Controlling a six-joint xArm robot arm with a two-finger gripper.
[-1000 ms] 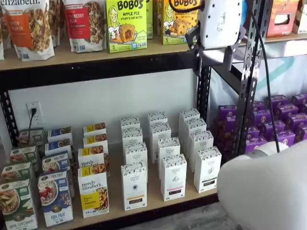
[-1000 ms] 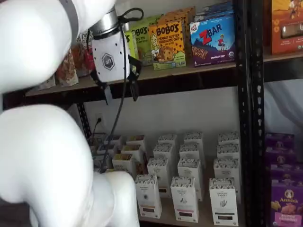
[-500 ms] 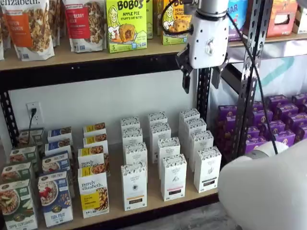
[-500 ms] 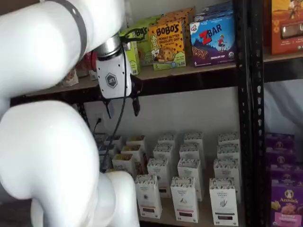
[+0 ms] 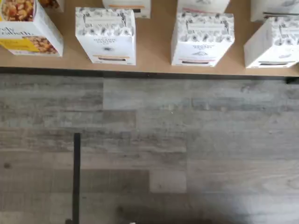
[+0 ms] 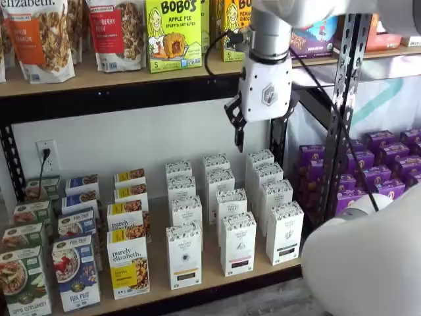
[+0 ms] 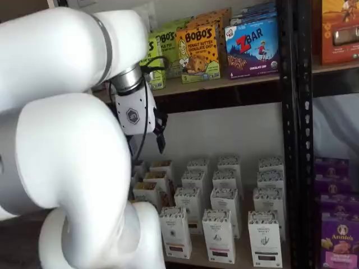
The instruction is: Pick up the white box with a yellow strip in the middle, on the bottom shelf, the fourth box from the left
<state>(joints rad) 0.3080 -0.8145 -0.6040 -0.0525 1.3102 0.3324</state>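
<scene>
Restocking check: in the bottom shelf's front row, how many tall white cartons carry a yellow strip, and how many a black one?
Yellow-strip white carton: 1
Black-strip white carton: 1
Total: 2

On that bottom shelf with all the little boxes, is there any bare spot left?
Little. Bare board shows in the aisles between the white cartons and along the front rail of the bottom shelf. The cereal boxes at the outlet end stand tightly packed.
</scene>
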